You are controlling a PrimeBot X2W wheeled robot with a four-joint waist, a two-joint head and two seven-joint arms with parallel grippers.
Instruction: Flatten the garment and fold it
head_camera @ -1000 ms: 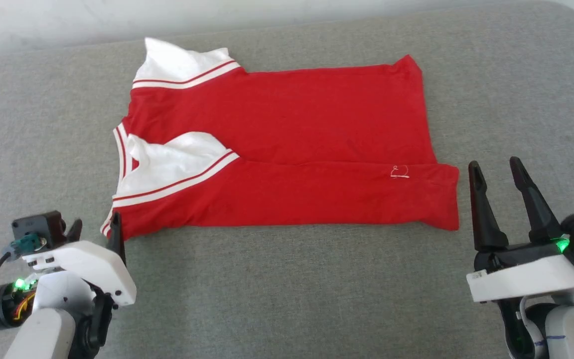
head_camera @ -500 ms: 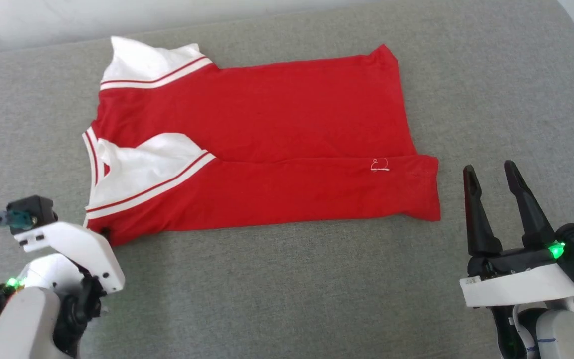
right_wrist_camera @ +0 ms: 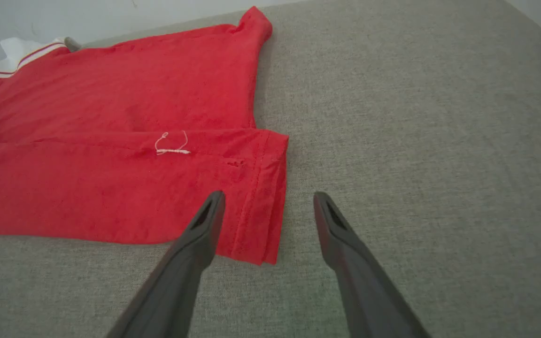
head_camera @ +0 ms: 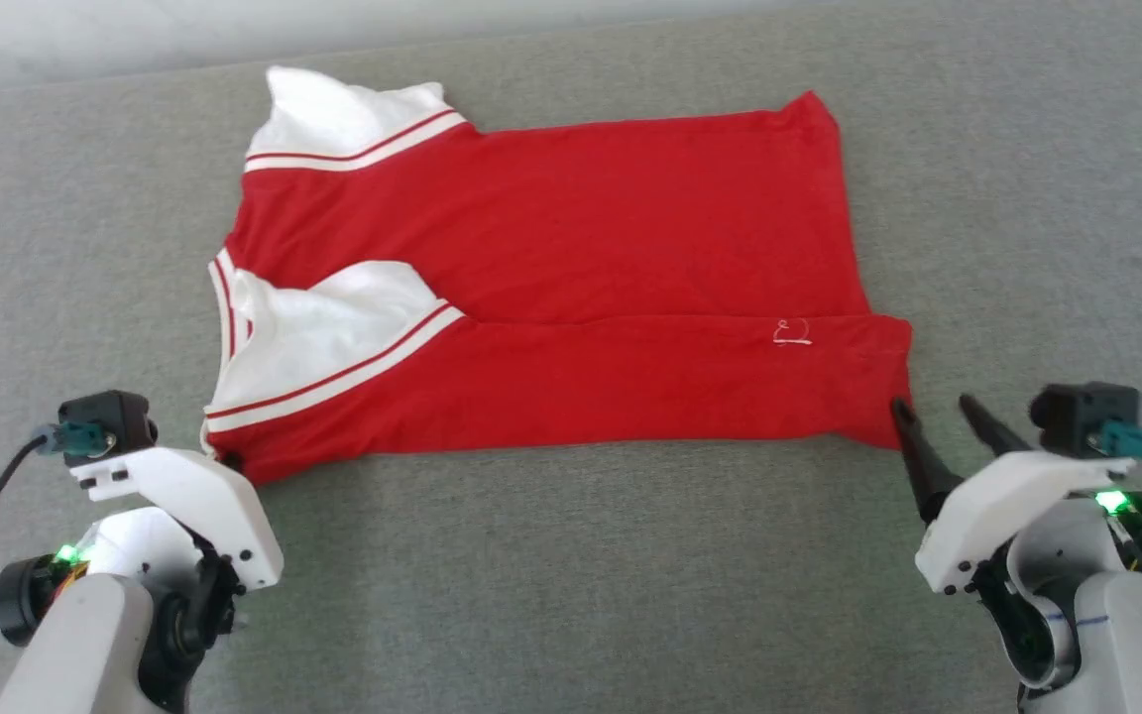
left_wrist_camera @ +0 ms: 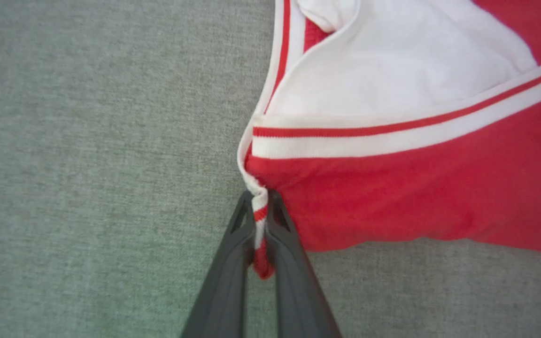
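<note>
Nearest, the left gripper (left_wrist_camera: 258,206) is pinched tight on a thin twist of striped trim at the near left corner of the shirt (head_camera: 581,248). The right gripper (right_wrist_camera: 268,199) stands wide over the near right hem corner, one finger above red cloth and the other above the bare grey surface (head_camera: 571,575), holding nothing. The shirt lies across the middle of that surface, its near edge folded over in a long band.

So slim a bite could slip under pull, or lift one layer only. If the right fingers close too high they might miss the hem and skew the fold.

They perhaps hang just clear of the cloth; it is hard to judge. The layers under the fold are hidden.
</note>
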